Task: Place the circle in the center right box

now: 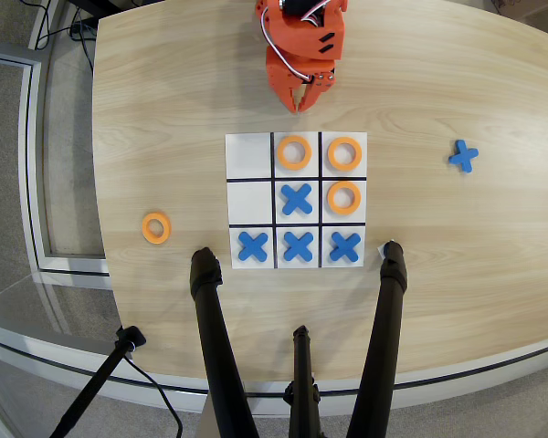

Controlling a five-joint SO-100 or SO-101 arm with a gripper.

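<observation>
Overhead view: 1 circle (155, 227) lay on the desk (475, 246) near its left edge, outside the center left box. Orange pincer (303, 105) hung closed, empty, near the far edge.

Pale wood-grain worktop (164, 109), rounded edge. Three flat orange rings (294, 152) (344, 153) (344, 197) in grid cells: top middle, top right, middle right. Four blue X-shaped pieces (297, 199) (253, 245) (298, 245) (344, 245): centre and whole bottom row. Fifth blue X (463, 156) lies alone at right. Black tripod legs (217, 347) straddle near edge.
</observation>
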